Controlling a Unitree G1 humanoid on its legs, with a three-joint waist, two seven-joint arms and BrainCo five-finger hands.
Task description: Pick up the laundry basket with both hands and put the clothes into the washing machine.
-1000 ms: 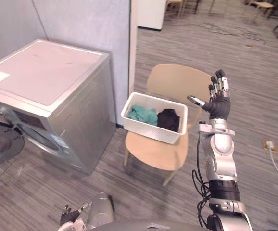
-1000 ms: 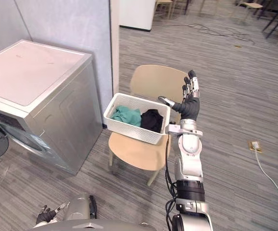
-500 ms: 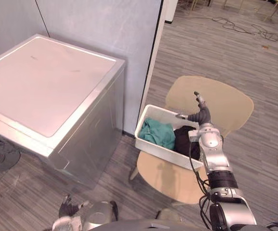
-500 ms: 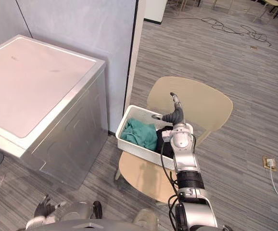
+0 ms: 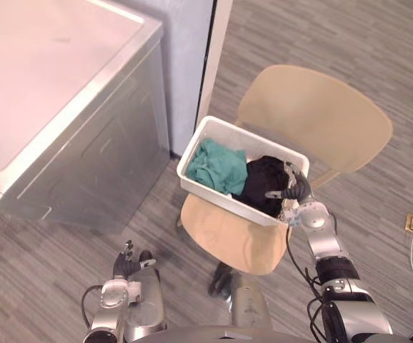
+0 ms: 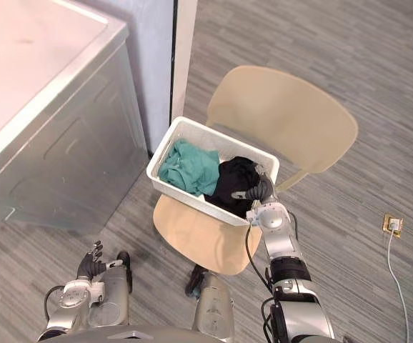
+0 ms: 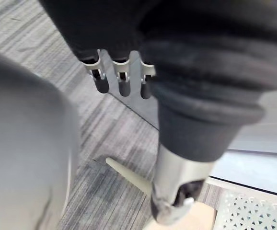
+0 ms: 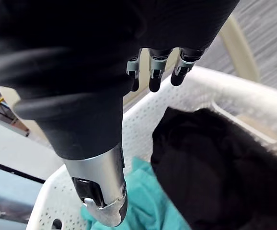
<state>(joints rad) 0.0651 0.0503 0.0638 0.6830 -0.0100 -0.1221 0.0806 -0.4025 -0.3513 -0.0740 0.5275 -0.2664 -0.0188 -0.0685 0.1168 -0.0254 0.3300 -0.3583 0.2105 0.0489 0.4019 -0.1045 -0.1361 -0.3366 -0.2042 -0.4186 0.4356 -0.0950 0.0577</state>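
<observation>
Right wrist view: right hand open, empty; basket rim just below it. Likely light, stiff; grip end rims.

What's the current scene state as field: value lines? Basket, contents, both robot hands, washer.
basket: white laundry basket resting on the chair seat, not lifted
contents: teal garment at the washer end, black garment at the other end
right: right robot hand open, over the basket's end by the black garment; rim contact unclear
left: left robot hand open, low at the robot's side, well away from the basket
washer: washing machine to the left of the chair, apart from the basket
</observation>
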